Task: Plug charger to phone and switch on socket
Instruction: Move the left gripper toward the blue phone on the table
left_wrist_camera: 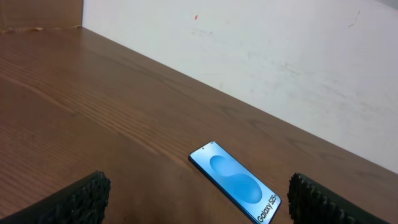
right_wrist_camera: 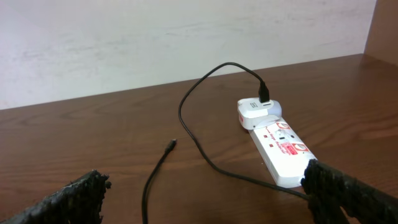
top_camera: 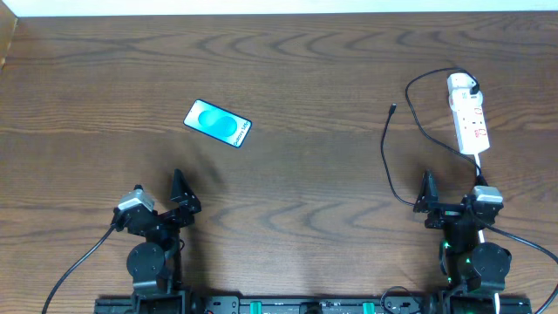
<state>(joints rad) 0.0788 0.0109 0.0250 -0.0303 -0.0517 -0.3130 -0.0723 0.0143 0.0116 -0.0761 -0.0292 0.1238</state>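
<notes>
The phone (top_camera: pixel 218 124) lies flat on the wooden table, left of centre, its turquoise screen up; it also shows in the left wrist view (left_wrist_camera: pixel 235 180), "Galaxy" text at its near end. The white socket (top_camera: pixel 469 114) lies at the far right, and also in the right wrist view (right_wrist_camera: pixel 278 147). The charger plug (top_camera: pixel 462 85) sits in its far end. The black cable (top_camera: pixel 386 157) loops across the table, its connector tip (top_camera: pixel 392 109) lying free, seen too in the right wrist view (right_wrist_camera: pixel 171 144). My left gripper (top_camera: pixel 180 196) is open, short of the phone. My right gripper (top_camera: pixel 427 199) is open, near the cable.
The table's far edge meets a white wall (left_wrist_camera: pixel 261 56). A wooden panel (top_camera: pixel 7 39) stands at the far left corner. The socket's white cord (top_camera: pixel 479 167) runs toward my right arm.
</notes>
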